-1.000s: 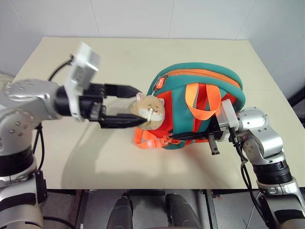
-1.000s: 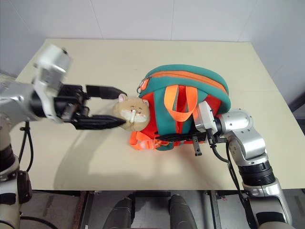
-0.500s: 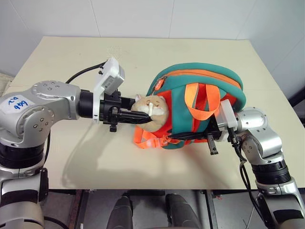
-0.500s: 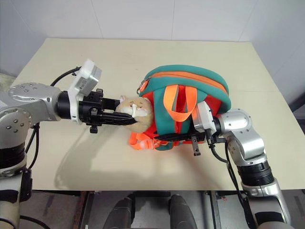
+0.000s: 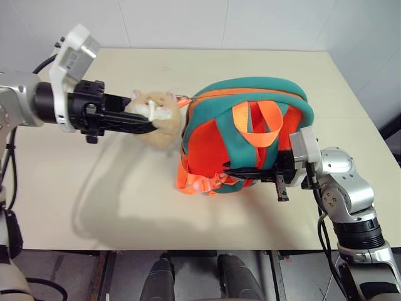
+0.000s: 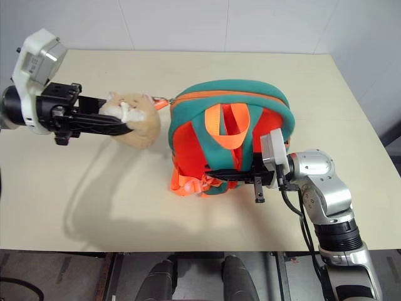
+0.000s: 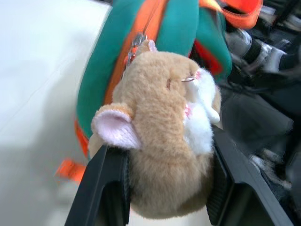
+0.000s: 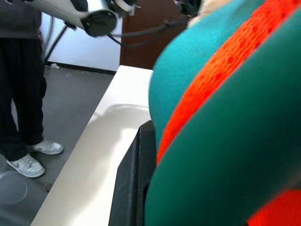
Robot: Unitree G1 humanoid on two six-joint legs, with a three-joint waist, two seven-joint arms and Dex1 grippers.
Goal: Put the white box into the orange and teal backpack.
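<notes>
Left wrist view: left claw (image 7: 167,188) grips hamster charm (image 7: 164,141), tugging the zipper; right claw (image 5: 250,172) pinches backpack (image 5: 244,135); no box in view.

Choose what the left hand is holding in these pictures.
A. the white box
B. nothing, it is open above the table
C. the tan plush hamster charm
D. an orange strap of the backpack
C: the left hand has its two black fingers closed on both sides of the plush hamster charm, which hangs from the backpack zipper.
</notes>
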